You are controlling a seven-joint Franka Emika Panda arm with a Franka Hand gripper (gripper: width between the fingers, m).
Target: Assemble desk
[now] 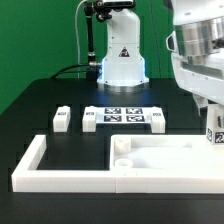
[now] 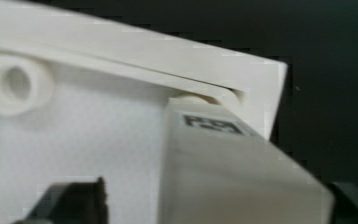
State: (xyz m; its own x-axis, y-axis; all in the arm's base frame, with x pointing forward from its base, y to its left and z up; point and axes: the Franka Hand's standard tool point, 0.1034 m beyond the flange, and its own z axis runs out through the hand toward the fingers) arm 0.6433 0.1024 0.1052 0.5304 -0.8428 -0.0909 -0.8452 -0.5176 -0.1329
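**Leg meets tabletop corner**
The gripper (image 1: 212, 118), opening around a leg (image 2: 220, 150), leaves it long axis downward on the tabletop (image 1: 160, 158) at its 3 o'clock corner in the exterior view (seating unclear); the panel lies flat on the bench (image 1: 40, 100).

We see a white tabletop (image 1: 170, 155) on a black table (image 1: 40, 100); the white leg (image 2: 220, 160) at its corner bears a black-and-white tag.

We see a smooth white plastic tabletop panel (image 1: 165, 156), we note a matt white plastic leg (image 2: 220, 165), a matt black table (image 1: 30, 100), a glossy white robot base (image 1: 122, 55)
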